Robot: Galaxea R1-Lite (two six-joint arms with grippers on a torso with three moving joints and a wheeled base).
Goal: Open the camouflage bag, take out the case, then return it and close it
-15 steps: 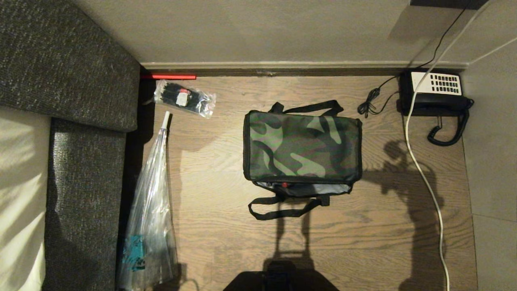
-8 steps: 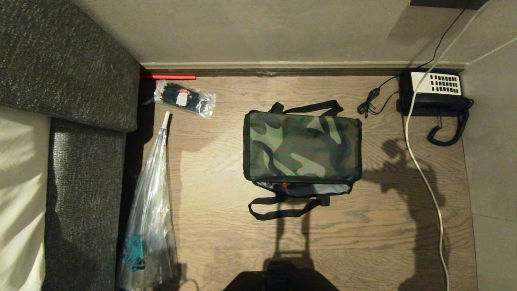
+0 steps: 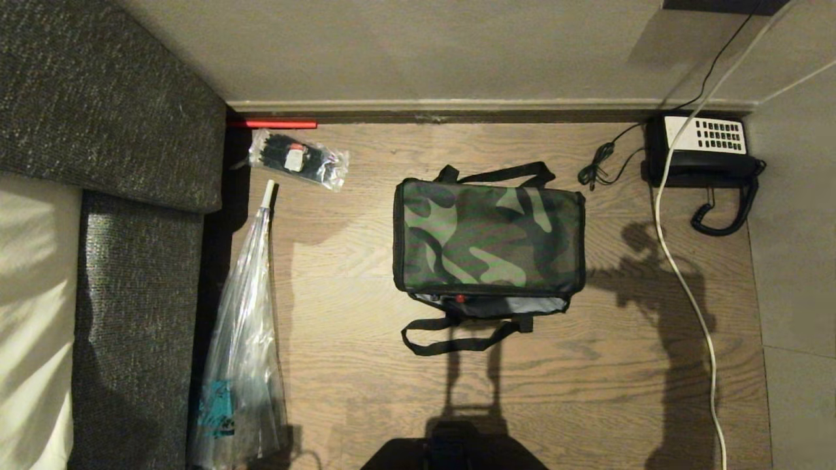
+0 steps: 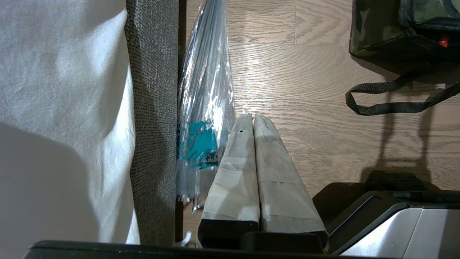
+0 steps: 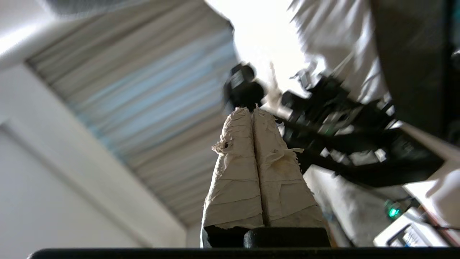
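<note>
The camouflage bag (image 3: 488, 236) lies on the wooden floor in the middle of the head view, its lid down, with a strip of silvery lining and a small red spot showing at its near edge. Its black strap handles (image 3: 457, 336) lie flat on the floor. The case is hidden. Neither arm appears in the head view. My left gripper (image 4: 253, 117) is shut and empty, high over the floor beside the clear umbrella. My right gripper (image 5: 251, 109) is shut and empty, pointing about level.
A grey sofa (image 3: 111, 130) with a pale cover fills the left side. A folded clear plastic umbrella (image 3: 245, 339) and a small packet (image 3: 297, 156) lie beside it. A desk telephone (image 3: 705, 147) and a white cable (image 3: 686, 281) lie at the right, by the wall.
The bag and the other things have not moved. The arm's shadow on the floor to the right of the bag has shifted slightly.
</note>
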